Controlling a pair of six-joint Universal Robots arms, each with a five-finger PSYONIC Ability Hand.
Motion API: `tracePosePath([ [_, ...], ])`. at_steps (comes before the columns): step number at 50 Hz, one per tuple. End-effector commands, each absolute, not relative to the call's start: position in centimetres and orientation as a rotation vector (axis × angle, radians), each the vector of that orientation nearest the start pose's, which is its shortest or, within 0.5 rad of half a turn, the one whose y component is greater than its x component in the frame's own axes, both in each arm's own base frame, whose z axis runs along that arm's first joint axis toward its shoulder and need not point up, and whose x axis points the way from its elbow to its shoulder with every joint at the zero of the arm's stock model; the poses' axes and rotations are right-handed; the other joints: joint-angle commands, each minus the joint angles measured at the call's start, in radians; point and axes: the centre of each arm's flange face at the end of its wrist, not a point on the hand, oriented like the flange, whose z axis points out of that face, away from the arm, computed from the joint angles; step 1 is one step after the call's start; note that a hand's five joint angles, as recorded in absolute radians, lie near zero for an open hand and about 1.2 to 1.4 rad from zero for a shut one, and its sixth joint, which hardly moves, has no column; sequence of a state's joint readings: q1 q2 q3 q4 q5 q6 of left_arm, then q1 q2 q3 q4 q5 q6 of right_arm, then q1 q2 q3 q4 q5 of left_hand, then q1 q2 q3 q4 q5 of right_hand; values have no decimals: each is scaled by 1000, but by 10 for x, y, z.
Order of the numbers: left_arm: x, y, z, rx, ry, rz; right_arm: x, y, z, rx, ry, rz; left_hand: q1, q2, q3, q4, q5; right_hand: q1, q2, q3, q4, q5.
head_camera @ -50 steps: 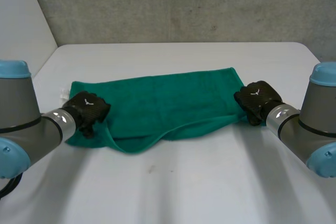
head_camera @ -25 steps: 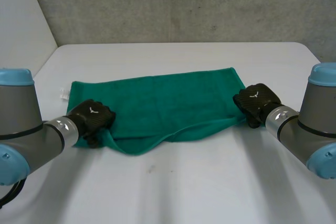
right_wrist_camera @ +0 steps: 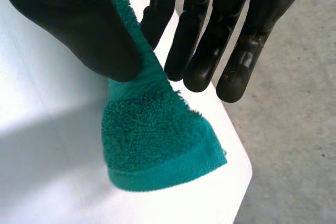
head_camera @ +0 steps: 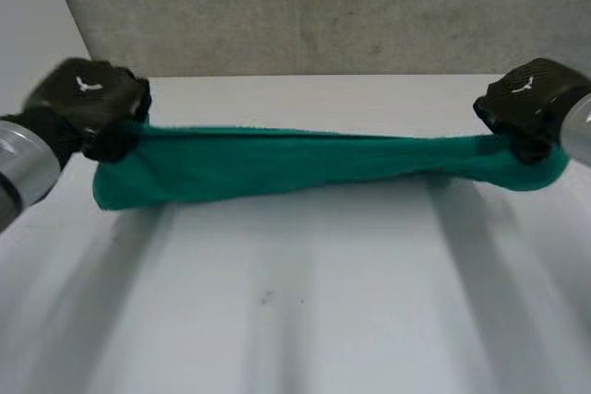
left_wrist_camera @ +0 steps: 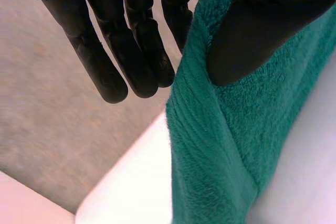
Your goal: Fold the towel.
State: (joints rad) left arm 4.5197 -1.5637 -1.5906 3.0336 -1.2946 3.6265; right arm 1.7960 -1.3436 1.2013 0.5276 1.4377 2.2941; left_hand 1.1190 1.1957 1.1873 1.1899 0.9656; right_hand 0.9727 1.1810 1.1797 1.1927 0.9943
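1. One white table (head_camera: 295, 302) lies beneath everything, and its far edge meets a grey wall (head_camera: 323, 6).
2. One green towel (head_camera: 305, 163) stretches as a bunched, sagging band between the two hands, over the table's far half. Whether its lowest folds touch the tabletop is hard to make out.
3. Two arms are mostly cut off: the left arm (head_camera: 23, 168) shows one grey segment at the view's edge, and the right arm (head_camera: 580, 126) shows just a sliver.
4. At the towel's left end, the left hand (head_camera: 88, 103) pinches the upper edge, and a loose flap hangs below it. In the left wrist view its thumb (left_wrist_camera: 262, 30) presses on the cloth, with straight fingers (left_wrist_camera: 131, 51) held close together on the other side. The cloth's edge hides where they meet it.
5. At the towel's right end, the right hand (head_camera: 526, 99) holds a corner. In the right wrist view its thumb (right_wrist_camera: 79, 19) clamps the cloth against straight, side-by-side fingers (right_wrist_camera: 231, 40). The hemmed tip droops free below them, and the thumb covers the contact itself.
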Motion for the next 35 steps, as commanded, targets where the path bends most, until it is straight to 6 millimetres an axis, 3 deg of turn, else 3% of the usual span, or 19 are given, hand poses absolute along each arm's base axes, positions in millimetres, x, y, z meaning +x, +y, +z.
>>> tracePosePath([
  [1,-204,-247,271,997,2289,-2011,213,-273,284,-1734,2415,-1583,277,201,209,206,256,424,215,217,204,227],
  [7,-203,-269,212,981,2479,-1744,221,-293,237,-1781,2459,-1389,277,201,209,206,256,424,215,217,204,227],
  [11,-203,-287,192,960,2471,-1657,228,-308,226,-1776,2465,-1433,277,201,209,206,256,424,215,217,204,227],
  [12,-205,-309,186,940,2415,-1643,234,-322,224,-1750,2466,-1535,277,201,209,206,256,424,215,217,204,227],
  [13,-208,-317,188,937,2386,-1659,235,-328,226,-1734,2462,-1592,277,201,209,206,256,424,215,217,204,227],
  [15,-214,-332,196,924,2324,-1711,237,-335,230,-1719,2455,-1656,277,201,209,206,256,424,215,217,204,227],
  [16,-223,-346,213,914,2238,-1808,241,-356,250,-1648,2409,-1900,277,201,209,206,256,424,215,217,204,227],
  [19,-234,-367,253,863,2054,-2010,248,-375,287,-1511,2292,-2236,277,201,209,206,256,424,215,217,204,227],
  [20,-239,-372,269,845,1977,-2092,254,-384,318,-1385,2151,-2479,277,201,209,206,256,424,215,217,204,227],
  [21,-244,-381,302,783,1815,-2245,258,-387,333,-1315,2069,-2590,277,201,209,206,256,424,215,217,204,227],
  [22,-244,-381,302,782,1814,-2247,260,-390,346,-1243,1986,-2690,277,201,209,206,256,424,215,217,204,227],
  [23,-246,-385,318,747,1723,-2322,263,-391,359,-1173,1897,-2780,277,201,209,206,256,424,215,217,204,227],
  [24,-247,-387,366,621,1455,-2507,264,-392,379,-1055,1754,-2920,277,201,209,206,256,424,215,217,204,227],
  [25,-246,-385,379,584,1379,-2553,264,-392,388,-1009,1691,-2976,277,201,209,206,256,424,215,217,204,227],
  [26,-246,-385,379,584,1378,-2554,264,-392,388,-1008,1690,-2977,277,201,209,206,256,424,215,217,204,227],
  [27,-246,-383,389,551,1315,-2588,262,-383,410,-930,1566,-3077,277,201,209,206,256,424,215,217,204,227],
  [28,-249,-377,400,512,1254,-2630,261,-378,413,-928,1554,-3079,277,201,209,206,256,424,215,217,204,227],
  [30,-251,-374,395,527,1290,-2618,258,-370,416,-939,1569,-3068,277,201,209,206,256,424,215,217,204,227],
  [35,-248,-369,336,618,1565,-2472,259,-365,376,-1071,1708,-2893,277,201,209,206,256,424,215,217,204,227],
])
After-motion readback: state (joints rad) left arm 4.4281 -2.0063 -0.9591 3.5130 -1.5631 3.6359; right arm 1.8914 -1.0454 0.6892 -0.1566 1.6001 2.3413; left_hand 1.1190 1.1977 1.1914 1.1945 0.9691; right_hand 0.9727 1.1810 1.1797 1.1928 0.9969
